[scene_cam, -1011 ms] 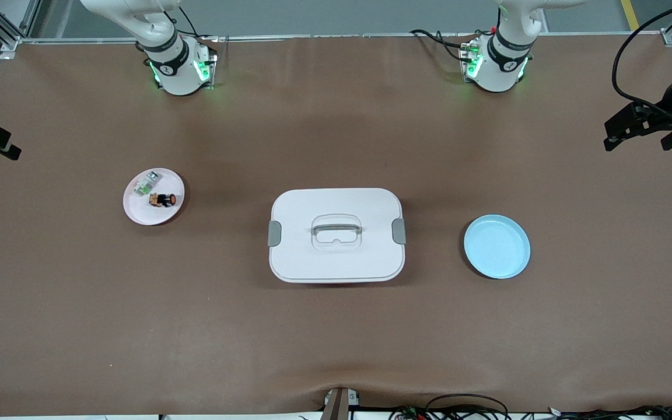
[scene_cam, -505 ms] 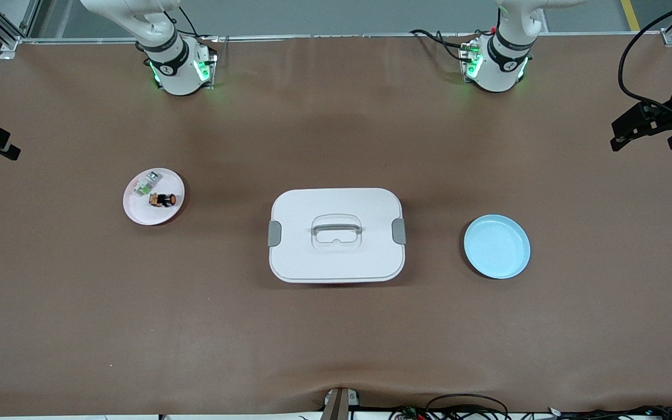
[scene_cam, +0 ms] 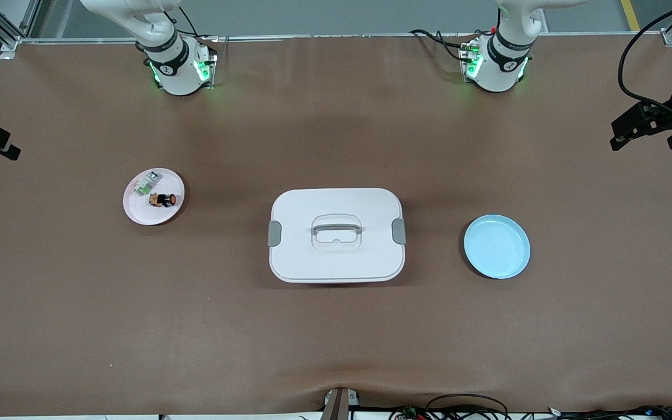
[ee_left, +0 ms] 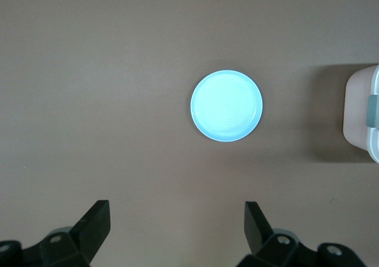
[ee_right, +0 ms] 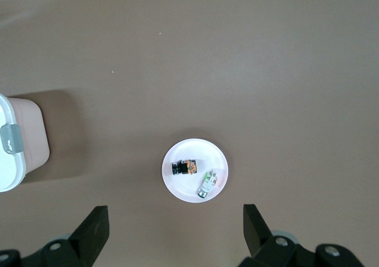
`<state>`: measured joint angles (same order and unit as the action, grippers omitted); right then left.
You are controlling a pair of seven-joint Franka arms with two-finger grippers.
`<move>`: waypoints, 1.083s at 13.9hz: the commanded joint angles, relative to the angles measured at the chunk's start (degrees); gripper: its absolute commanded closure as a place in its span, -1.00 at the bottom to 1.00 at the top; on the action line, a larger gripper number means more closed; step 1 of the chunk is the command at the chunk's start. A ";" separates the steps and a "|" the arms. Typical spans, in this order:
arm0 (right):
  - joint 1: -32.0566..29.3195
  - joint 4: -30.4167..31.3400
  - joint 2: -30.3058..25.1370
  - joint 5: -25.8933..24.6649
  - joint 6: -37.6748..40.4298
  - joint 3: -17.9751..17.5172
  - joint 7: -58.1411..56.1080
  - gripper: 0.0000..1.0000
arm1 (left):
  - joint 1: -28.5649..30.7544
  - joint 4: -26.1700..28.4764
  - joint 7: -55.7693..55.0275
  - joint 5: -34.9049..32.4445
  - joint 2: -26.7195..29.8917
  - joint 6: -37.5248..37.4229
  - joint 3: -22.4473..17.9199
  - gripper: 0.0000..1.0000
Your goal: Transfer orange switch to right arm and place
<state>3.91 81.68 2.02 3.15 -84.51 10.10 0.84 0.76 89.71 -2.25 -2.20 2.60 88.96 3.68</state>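
The orange switch [scene_cam: 164, 199] lies on its side on a small pink plate [scene_cam: 137, 214] toward the right arm's end of the table. It shows in the right wrist view too, orange switch [ee_right: 185, 167] on the pink plate [ee_right: 188, 191]. My right gripper [ee_right: 176, 222] hangs open and empty high over the bare table beside that plate. My left gripper [ee_left: 176, 219] is open and empty as well, high above the table near a light blue plate [ee_left: 227, 105]. Both hands sit apart from every object.
A whitish-clear part with green [scene_cam: 146, 184] shares the pink plate. A white lidded box [scene_cam: 336, 265] with grey clips and a handle stands mid-table. The empty blue plate [scene_cam: 496, 246] lies toward the left arm's end. Cables run along the table's near edge.
The left hand, seen at the edge of the front view, has drifted slightly outward toward its end of the table. The switch, plates and box have not moved.
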 commanded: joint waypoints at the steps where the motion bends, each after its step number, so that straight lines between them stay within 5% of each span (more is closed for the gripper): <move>1: -0.40 1.11 -1.32 0.63 -0.31 -0.34 0.92 -1.00 | 0.30 -0.50 -0.03 -0.08 0.04 -0.89 0.10 -1.00; 15: -0.66 1.20 -1.32 0.63 -0.22 -0.25 0.92 -1.00 | 0.30 0.81 -0.47 0.00 1.00 -0.63 0.10 -1.00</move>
<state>3.80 81.68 2.02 3.16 -84.52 10.20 0.87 0.82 89.74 -2.25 -2.20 2.60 88.84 3.64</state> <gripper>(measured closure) 0.000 0.000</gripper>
